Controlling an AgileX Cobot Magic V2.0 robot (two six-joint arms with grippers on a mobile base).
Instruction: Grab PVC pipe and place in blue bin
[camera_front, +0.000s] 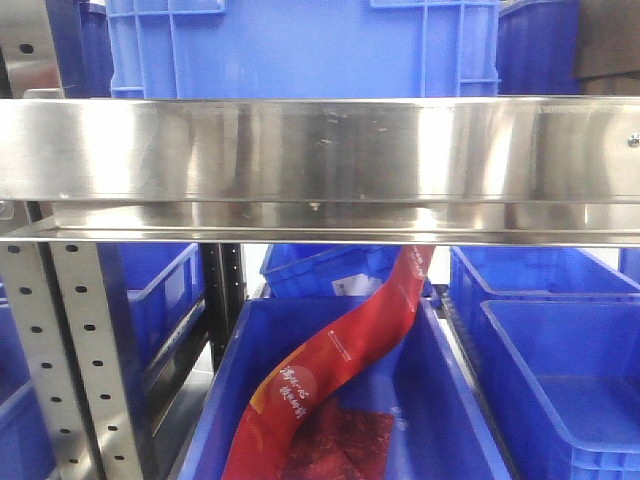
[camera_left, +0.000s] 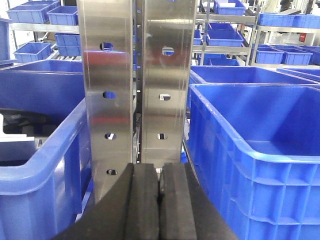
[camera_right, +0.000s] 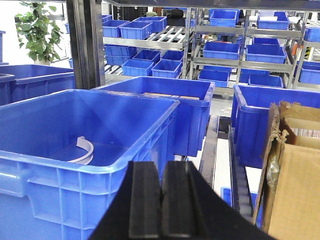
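The left gripper (camera_left: 160, 200), with black padded fingers (camera_left: 142, 205), is showing at the bottom of the left wrist view, its jaws pressing together with nothing between them and only a thin seam running up the middle. The right gripper (camera_right: 161, 205) is sitting likewise at the bottom of the right wrist view, its black fingers (camera_right: 144, 200) closing flat against each other and gripping nothing. Neither arm is appearing in the front-facing view.

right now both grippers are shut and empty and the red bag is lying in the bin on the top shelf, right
Not quite. Both the left gripper and the right gripper are shut and empty, but the red bag lies in a blue bin below the steel shelf, not on top. The exterior front-facing view shows it.
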